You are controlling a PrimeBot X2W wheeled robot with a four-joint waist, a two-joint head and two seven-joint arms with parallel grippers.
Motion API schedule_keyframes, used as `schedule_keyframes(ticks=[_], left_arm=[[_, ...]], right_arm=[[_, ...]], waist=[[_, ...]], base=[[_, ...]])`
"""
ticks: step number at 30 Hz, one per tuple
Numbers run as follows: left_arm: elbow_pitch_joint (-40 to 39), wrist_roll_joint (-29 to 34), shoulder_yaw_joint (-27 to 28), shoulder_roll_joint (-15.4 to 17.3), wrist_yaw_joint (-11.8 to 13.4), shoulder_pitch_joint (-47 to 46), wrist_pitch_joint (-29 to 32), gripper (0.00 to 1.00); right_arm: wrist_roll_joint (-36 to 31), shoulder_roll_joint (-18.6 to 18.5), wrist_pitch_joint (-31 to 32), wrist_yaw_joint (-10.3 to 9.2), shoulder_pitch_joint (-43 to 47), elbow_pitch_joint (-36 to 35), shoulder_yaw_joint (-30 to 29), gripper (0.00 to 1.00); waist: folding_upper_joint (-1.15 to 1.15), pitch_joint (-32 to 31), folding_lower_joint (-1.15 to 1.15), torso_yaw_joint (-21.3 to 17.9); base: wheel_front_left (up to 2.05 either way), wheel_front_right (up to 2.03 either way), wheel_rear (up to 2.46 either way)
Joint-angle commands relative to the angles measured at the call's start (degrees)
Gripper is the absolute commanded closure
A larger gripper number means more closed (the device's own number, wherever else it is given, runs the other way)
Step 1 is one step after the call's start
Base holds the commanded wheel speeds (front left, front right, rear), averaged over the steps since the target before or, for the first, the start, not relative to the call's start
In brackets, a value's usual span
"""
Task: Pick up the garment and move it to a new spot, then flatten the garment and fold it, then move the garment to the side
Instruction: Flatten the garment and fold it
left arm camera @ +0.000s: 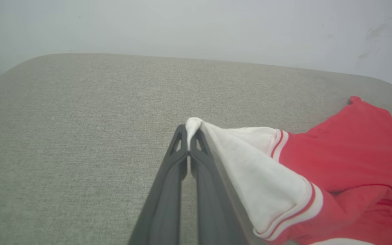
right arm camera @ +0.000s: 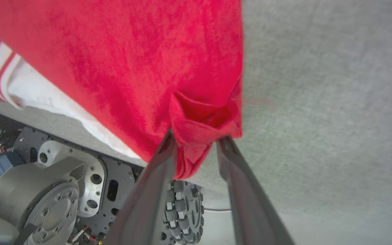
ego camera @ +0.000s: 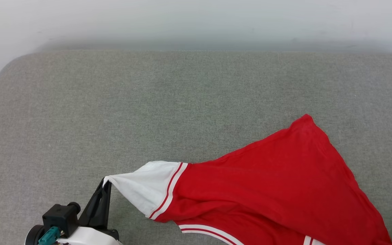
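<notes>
Red jersey at the near right of the grey cushion (ego camera: 148, 102), as I watched from the remote station. The garment (ego camera: 271, 183) lay rumpled on the fabric, one red corner pointing toward the far wall (ego camera: 196, 20) and its near edge running out of the head view. A white sleeve with red-and-white striped trim was drawn out leftward to a taut point. The left pincer (ego camera: 104, 185) was closed tight on that sleeve tip at the near left, both dark fingers pressed together with the white cloth nipped between them. On the right, the right pincer (right arm camera: 197, 139) stood with its fingers apart. A folded red corner of the garment hung down between them, brushing one finger but not clamped. Beyond the cushion's edge, the robot's metal base (right arm camera: 56, 190) and a roller wheel (right arm camera: 182, 211) showed below.
</notes>
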Motion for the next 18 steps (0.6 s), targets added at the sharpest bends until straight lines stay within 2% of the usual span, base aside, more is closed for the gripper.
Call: schedule_keyframes(ticks=[1,6,10,13,18], left_arm=[[0.06,0.08,0.07,0.11,0.03,0.31,-0.05,1.00],[-0.24,0.08,-0.21,0.23,0.12,0.30,-0.10,1.00],[-0.86,0.59,-0.63,0.27,0.01,-1.15,0.01,1.00],[-0.96,0.96,-1.17,0.15,-0.38,-2.59,0.16,1.00],[-0.64,1.61,-2.43,-0.52,-1.30,-5.49,0.10,1.00]], right_arm=[[-0.12,0.23,-0.57,-0.04,-0.83,-0.40,-1.07,0.00],[-1.83,-0.46,-3.02,-0.04,-4.14,-3.64,-7.67,0.00],[-2.98,-0.81,-2.89,-0.04,-9.37,-7.21,-10.50,0.00],[-4.08,-0.96,-0.99,-0.04,-14.77,-9.10,-9.79,0.00],[-5.83,0.02,5.55,-0.04,-25.34,-9.22,-4.48,0.00]], waist=[[0.00,-0.21,0.01,-0.04],[0.00,-0.27,0.01,0.07],[0.00,1.28,0.01,0.88],[0.00,2.91,0.01,1.87],[0.00,5.55,0.01,3.91]], base=[[0.00,0.00,0.00],[0.00,0.00,0.00],[0.00,0.00,0.00],[0.00,0.00,0.00],[0.00,0.00,0.00]])
